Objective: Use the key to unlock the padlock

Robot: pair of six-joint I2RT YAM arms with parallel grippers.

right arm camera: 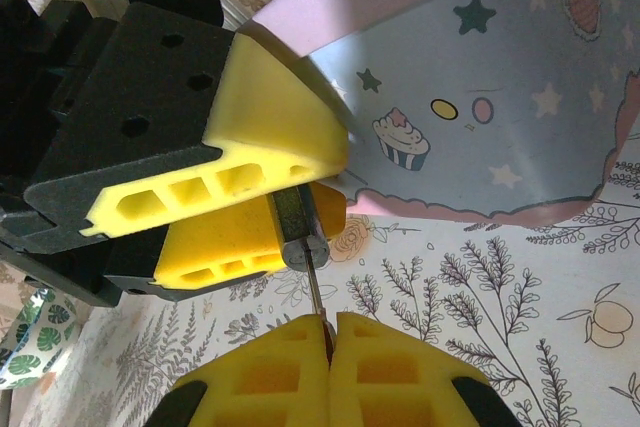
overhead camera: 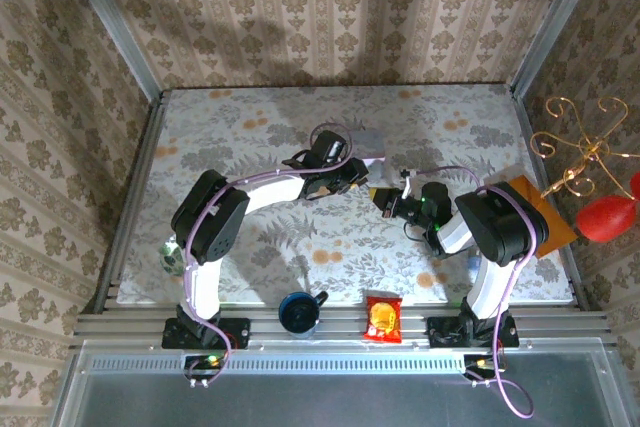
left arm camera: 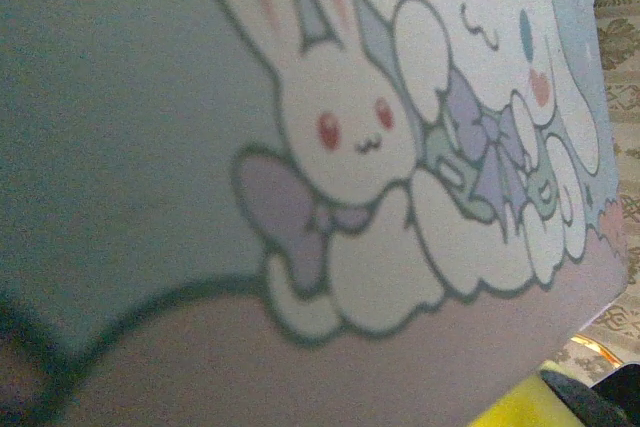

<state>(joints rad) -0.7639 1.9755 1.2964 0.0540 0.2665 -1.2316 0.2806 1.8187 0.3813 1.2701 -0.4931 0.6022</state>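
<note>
The small dark padlock (right arm camera: pixel 298 227) is pinched between the yellow fingers (right arm camera: pixel 270 137) of my left gripper (right arm camera: pixel 320 192), keyhole end facing my right gripper. The thin key (right arm camera: pixel 316 292) runs from that keyhole into my right gripper (right arm camera: pixel 328 322), whose yellow pads are shut on its head. From above, the left gripper (overhead camera: pixel 362 179) and right gripper (overhead camera: pixel 388 203) meet nose to nose at mid-table. A cartoon-printed tin box (right arm camera: pixel 480 97) lies just behind the padlock. In the left wrist view its bunny lid (left arm camera: pixel 300 147) is very close, with one yellow fingertip (left arm camera: pixel 520 409) at the bottom right.
A blue mug (overhead camera: pixel 298 313) and a red snack packet (overhead camera: pixel 381 316) sit at the near edge between the arm bases. An orange board (overhead camera: pixel 545 217) lies at the right. A gold wire stand with a red ornament (overhead camera: pixel 600 212) stands beyond it. A green-patterned cup (overhead camera: pixel 172 255) sits at the left edge.
</note>
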